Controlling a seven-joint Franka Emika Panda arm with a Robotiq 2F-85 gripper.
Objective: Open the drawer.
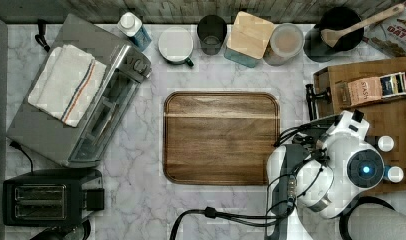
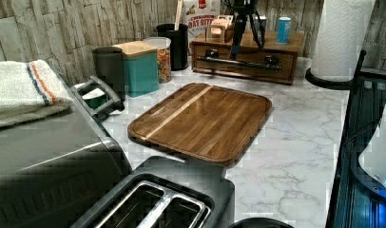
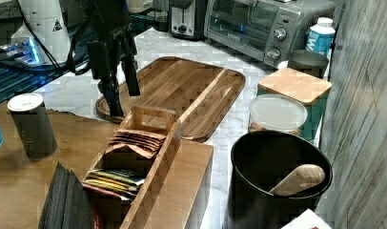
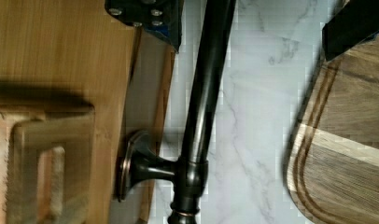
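The drawer is the front of a brown wooden box unit at the far end of the counter in the left view, and it looks flush with the box there. Its long black bar handle runs between my gripper's two dark fingers, one finger on the box side and the other on the cutting-board side. The gripper is open and reaches down over the handle without touching it. In the top view the handle shows at the box's left side, beside the white arm.
A dark wooden cutting board lies close in front of the drawer. A tea-bag holder and small cans stand on the box. Canisters and a black utensil pot line the wall. A toaster oven and toaster stand far off.
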